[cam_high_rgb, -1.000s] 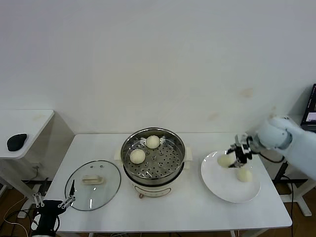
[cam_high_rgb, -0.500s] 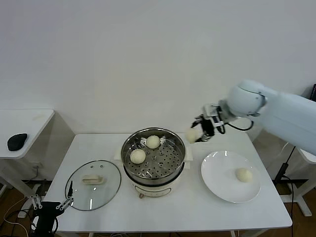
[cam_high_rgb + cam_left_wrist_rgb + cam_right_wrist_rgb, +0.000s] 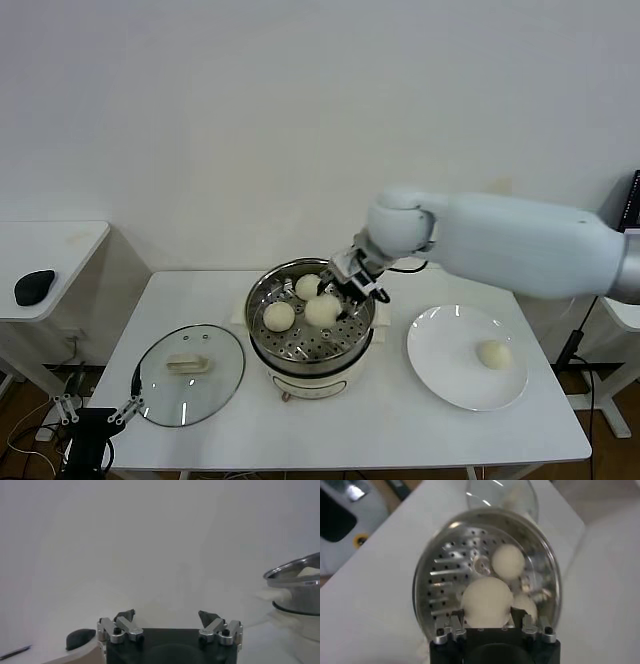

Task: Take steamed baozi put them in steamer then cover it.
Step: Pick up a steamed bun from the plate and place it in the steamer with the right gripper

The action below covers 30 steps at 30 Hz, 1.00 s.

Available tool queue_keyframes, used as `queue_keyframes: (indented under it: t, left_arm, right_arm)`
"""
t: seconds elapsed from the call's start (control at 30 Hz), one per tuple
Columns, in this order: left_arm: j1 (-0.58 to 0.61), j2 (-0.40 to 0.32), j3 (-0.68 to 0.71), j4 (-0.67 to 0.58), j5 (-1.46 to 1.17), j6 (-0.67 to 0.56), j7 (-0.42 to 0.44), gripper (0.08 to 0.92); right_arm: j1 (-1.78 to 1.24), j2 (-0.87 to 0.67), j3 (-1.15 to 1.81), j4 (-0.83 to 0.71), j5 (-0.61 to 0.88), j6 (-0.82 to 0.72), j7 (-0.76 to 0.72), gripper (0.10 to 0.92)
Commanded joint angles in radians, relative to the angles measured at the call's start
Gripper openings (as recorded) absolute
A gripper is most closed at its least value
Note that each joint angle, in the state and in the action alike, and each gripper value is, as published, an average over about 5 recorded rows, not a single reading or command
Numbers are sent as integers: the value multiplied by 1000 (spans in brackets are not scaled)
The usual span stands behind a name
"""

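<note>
- The right gripper (image 3: 340, 297) is over the steamer (image 3: 311, 318), its fingers pinching 1 baozi (image 3: 322, 310) just above the perforated tray, toward the pot's 3 o'clock side.
- In the right wrist view the held baozi (image 3: 487, 601) sits between the 2 fingers (image 3: 451, 626), with the tray below it.
- 2 more baozi lie on the tray: 1 at about 12 o'clock (image 3: 309, 286) and 1 at about 9 o'clock (image 3: 278, 316).
- A 4th baozi (image 3: 492, 353) rests on the white plate (image 3: 440, 372), at 3 o'clock from the steamer.
- The cover (image 3: 188, 374) lies flat on the table (image 3: 380, 425), handle up, at 9 o'clock from the steamer and apart from it.
- The left gripper (image 3: 95, 410) is held level, well above the table top, at the table's near left corner, fingers spread wide and empty (image 3: 169, 625).
</note>
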Motion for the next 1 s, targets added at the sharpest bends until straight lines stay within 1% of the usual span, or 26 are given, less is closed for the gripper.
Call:
queue_keyframes:
  t: [0.03,0.27,0.73,0.83,0.93,1.0]
  left_arm:
    - [-2,-6,2,4,2,1,1,823]
    - [1,-13,4,15,3,-8,0,823]
    - [-1,-20,3,19,3,-13,-1,823]
    - [0,-19,2,19,3,-14,-2,823]
    - [0,-17,1,19,3,-15,-3,823]
    - [-1,-14,-1,19,2,-15,-3,823]
  right_arm:
    - [-48,144,-49,-89,-160,229,-21,602]
    - [-57,154,-59,-125,-240,298,-54,607]
    - [-67,148,-64,-115,-241,324,-66,640]
    - [-60,143,-62,-118,-238,327,-66,690]
    - [-47,134,-52,-113,-222,328,-59,770]
    - [-34,124,-39,-111,-213,327,-55,804]
